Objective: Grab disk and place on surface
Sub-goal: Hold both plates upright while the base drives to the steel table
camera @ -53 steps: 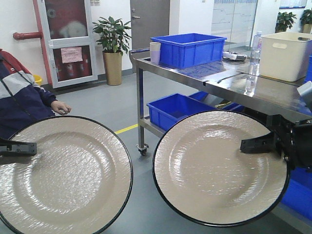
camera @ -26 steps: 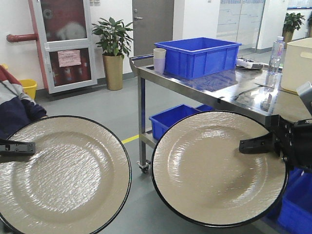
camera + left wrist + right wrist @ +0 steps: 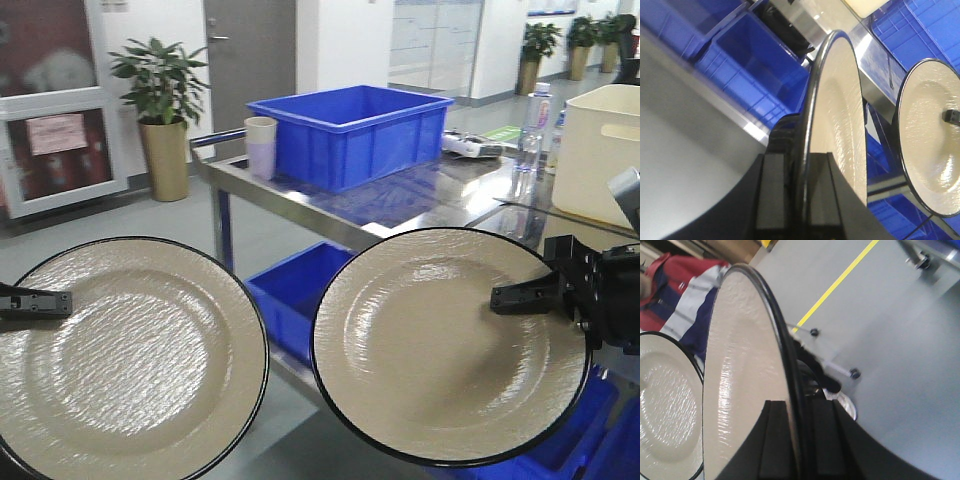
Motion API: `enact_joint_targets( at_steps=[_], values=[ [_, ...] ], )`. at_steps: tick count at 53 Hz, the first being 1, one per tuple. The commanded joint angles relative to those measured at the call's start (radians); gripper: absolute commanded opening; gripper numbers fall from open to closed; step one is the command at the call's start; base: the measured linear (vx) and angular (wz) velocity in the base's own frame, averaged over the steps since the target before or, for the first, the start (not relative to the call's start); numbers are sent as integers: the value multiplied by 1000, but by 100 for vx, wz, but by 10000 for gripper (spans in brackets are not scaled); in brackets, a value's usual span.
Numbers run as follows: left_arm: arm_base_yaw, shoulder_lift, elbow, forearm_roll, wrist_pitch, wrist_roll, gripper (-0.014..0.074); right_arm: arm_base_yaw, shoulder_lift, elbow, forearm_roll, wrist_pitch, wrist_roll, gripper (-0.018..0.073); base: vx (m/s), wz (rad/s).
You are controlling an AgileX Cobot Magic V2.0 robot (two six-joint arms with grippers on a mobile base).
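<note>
Two disks are cream plates with black rims, both held upright on edge in the air. My left gripper (image 3: 35, 302) is shut on the left plate (image 3: 130, 360) at its left rim. In the left wrist view the fingers of that gripper (image 3: 797, 160) pinch the rim of the plate (image 3: 840, 110). My right gripper (image 3: 520, 297) is shut on the right plate (image 3: 440, 345) at its right rim, and the right wrist view shows this gripper (image 3: 800, 407) clamping that plate (image 3: 740, 365). The shiny steel tabletop surface (image 3: 420, 200) lies just behind the plates.
On the tabletop stand a blue crate (image 3: 350, 130), a pale cup (image 3: 260, 145), a white bin (image 3: 600, 150) and a bottle (image 3: 537, 115). Blue bins (image 3: 300, 295) sit on the shelf below. A potted plant (image 3: 160, 110) stands by the far wall.
The whole view has swung: the table has slid left and nearer, and the seated person has left the front view. Both plates stay gripped in the same place.
</note>
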Motion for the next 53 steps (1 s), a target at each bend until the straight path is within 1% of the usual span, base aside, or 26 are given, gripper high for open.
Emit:
enact_joint_targets(
  at_steps=[1,32,53],
  values=[
    [0,-37,-31,-144,6,-13,-8,0,-44,-35,118,-14,3,-9,50,-33],
    [0,-37,-31,-144,7,-13,-8,0,-44,-35,118,-15,3,-9,45,-37],
    [0,-37,-31,-144,7,-13,-8,0,-44,-35,118,-17,3,-9,36,-58]
  ],
)
